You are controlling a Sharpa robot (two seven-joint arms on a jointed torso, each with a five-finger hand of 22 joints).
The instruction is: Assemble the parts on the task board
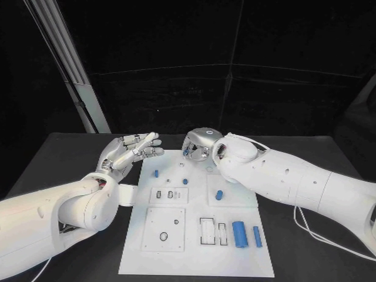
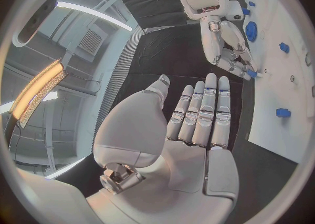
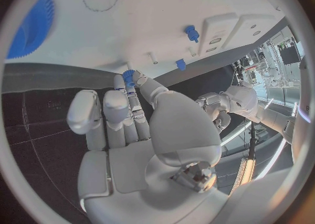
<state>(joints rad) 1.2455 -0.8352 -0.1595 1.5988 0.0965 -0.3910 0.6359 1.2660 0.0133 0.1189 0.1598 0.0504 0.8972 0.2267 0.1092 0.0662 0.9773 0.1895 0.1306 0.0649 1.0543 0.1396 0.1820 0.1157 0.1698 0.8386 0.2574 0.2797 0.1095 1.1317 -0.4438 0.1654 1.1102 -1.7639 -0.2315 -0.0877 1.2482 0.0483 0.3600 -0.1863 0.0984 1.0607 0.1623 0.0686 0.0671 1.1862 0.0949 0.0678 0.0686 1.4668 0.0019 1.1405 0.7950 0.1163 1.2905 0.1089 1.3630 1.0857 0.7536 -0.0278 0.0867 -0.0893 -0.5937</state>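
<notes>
Right hand pinches a small blue part above the task board.

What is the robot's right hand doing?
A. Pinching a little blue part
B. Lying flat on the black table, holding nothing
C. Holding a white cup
A: the right hand pinches a small blue part at its fingertips, over the far end of the white task board.
</notes>
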